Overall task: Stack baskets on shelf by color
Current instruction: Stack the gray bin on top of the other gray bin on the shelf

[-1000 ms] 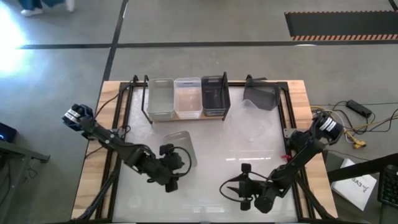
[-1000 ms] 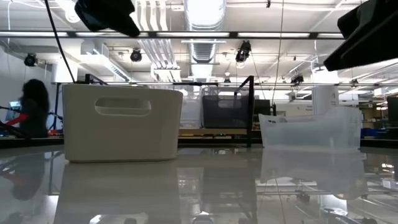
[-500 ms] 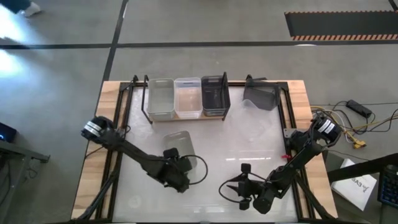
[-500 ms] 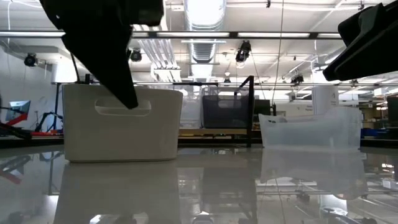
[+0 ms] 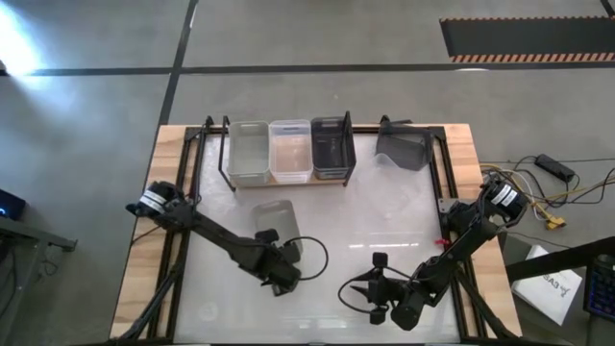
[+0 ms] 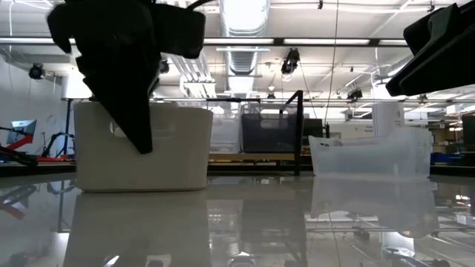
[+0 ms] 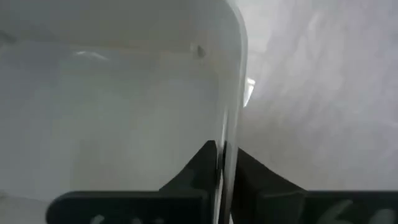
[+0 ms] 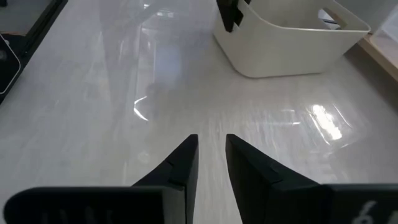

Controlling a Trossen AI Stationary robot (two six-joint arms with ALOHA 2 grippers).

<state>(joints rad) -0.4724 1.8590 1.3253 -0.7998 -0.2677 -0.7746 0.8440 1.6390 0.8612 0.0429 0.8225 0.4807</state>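
A whitish light grey basket [image 5: 276, 223] is seen standing upright on the white tabletop [image 5: 375, 221], a little toward 9 o'clock of its centre and toward 6 o'clock of the shelf [image 5: 288, 179]. The left gripper [image 5: 284, 272] is placed at the 6 o'clock rim of this basket; in the left wrist view its two dark fingers [image 7: 200, 165] are shown pressed close together with the thin basket wall [image 7: 229, 93] pinched between them, one finger inside the basket and one outside. In the low view the same gripper [image 6: 137, 130] is seen as a dark mass coming down in front of the basket [image 6: 141, 144]. On the shelf, at 12 o'clock of the table, three baskets are lined up side by side and touching: a light grey basket [image 5: 249, 150] at the 9 o'clock end, a clear basket [image 5: 290, 149] in the middle and a dark grey basket [image 5: 332, 146] at the 3 o'clock end. A further translucent basket [image 5: 404, 149] is seen on the table just beside the shelf at its 3 o'clock side, apart from it. The right gripper [image 5: 373, 288] is held above bare table toward 5 o'clock, well apart from every basket; in the right wrist view its fingers [image 8: 183, 163] are shown nearly together, with only a narrow gap and nothing between them.
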